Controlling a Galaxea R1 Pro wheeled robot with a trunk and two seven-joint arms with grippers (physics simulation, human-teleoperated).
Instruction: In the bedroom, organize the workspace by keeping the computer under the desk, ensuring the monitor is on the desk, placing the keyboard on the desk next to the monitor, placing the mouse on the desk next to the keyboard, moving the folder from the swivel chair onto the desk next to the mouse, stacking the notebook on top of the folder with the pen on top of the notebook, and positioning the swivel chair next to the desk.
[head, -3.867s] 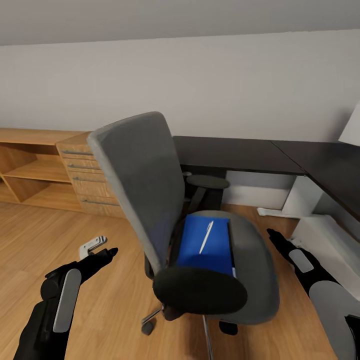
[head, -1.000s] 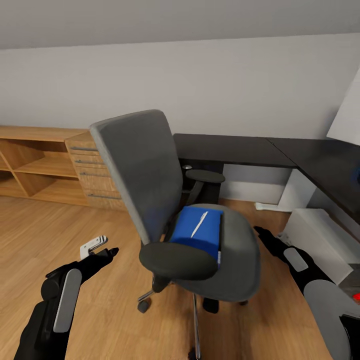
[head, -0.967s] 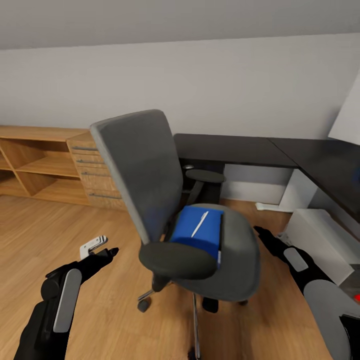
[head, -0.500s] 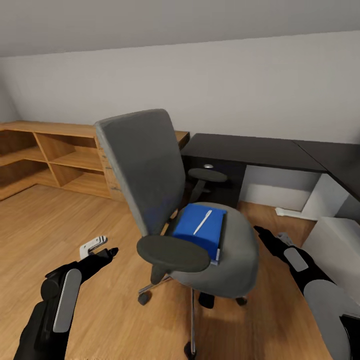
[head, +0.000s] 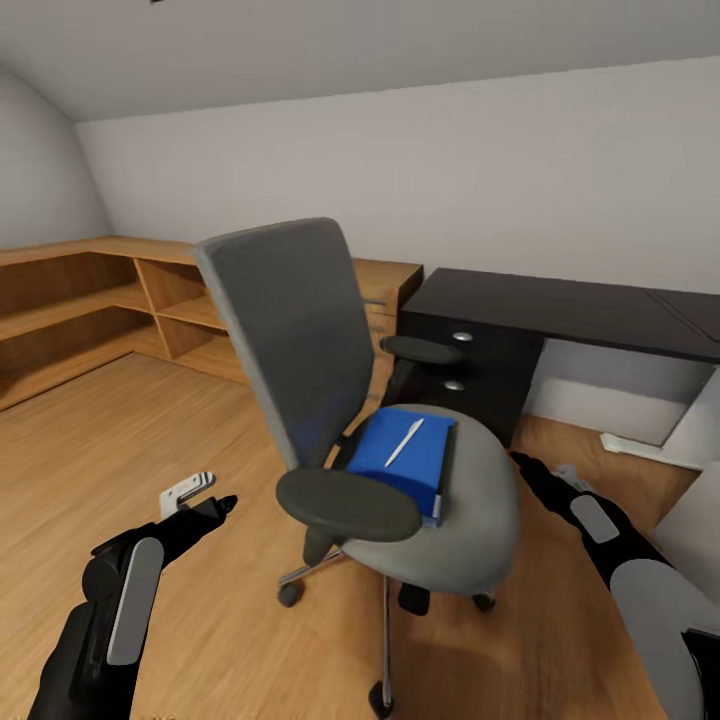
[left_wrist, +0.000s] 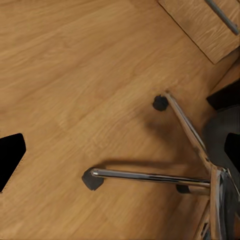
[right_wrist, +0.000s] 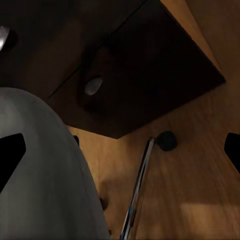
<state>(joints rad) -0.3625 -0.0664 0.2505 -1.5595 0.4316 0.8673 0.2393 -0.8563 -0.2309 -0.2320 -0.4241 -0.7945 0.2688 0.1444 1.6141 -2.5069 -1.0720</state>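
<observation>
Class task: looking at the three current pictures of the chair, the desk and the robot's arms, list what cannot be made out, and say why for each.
- Notebook: head view, only a dark edge beside the folder under the pen; the folder hides the rest.
- Desk: head view, right end cut off by the picture edge.
- Left gripper and right gripper: too small and dark to tell whether open or shut.

grey swivel chair (head: 300, 350) with black armrests and a chrome base on black castors. bright blue folder (head: 400, 460) on the seat, white pen (head: 404, 442) on it. black tabletop (head: 570, 305) over black drawers with round silver knobs. light wood floor (head: 120, 420), wooden shelves (head: 90, 300), white walls. black grippers with grey panels.
</observation>
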